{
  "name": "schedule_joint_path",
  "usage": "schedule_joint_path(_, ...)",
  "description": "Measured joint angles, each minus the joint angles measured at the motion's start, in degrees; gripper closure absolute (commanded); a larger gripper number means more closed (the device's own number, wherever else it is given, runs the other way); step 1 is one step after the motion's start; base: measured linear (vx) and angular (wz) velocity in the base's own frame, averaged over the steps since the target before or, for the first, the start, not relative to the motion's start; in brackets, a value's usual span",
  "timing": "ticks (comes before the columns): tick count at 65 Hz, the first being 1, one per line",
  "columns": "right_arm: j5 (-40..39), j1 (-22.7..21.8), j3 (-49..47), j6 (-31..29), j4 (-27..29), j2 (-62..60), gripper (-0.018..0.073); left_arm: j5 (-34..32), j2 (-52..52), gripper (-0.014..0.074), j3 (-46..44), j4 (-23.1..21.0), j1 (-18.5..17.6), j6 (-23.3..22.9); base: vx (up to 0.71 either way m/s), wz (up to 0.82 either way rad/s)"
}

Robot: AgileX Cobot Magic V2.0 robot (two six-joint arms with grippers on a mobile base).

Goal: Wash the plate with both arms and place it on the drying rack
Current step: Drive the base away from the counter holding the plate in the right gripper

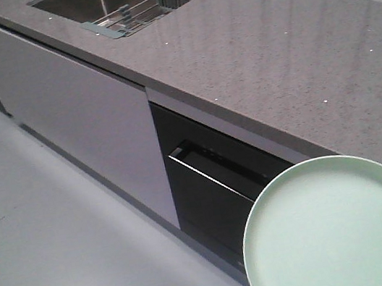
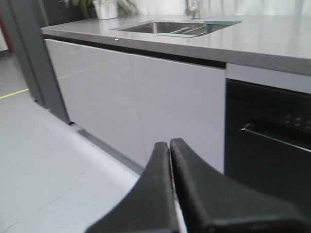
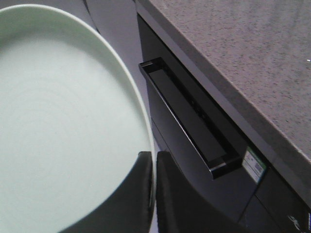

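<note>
The right tool (image 3: 153,162) is pinching the rim of the green plate (image 1: 330,230). The plate is up in the air in front of the grey table (image 1: 273,63), next to a black door (image 1: 208,199). The left tool (image 2: 169,146) is squeezed tight (nothing is in it). The drying rack (image 1: 132,17) sits in the sink (image 1: 76,4), well apart from the plate.

The plate (image 1: 334,229) is smooth with a soft sheen; the countertop (image 1: 271,49) is grey speckled stone-like material, polished and lightly reflective. The drying rack (image 1: 137,16) has bare metal bars and grey-green plastic end pieces; the sink (image 1: 72,5) is steel. The cabinet door (image 1: 76,111) is matt grey; the dishwasher front (image 1: 209,206) is glossy black.
</note>
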Motion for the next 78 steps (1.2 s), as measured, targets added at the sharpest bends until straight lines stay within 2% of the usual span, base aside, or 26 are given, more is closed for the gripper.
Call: schedule_joint_path(78, 0.00, 0.00, 0.00, 0.00, 0.00, 0.00, 0.0561, 0.00, 0.00, 0.0603, 0.00, 0.00, 0.00, 0.00, -0.01, 0.40)
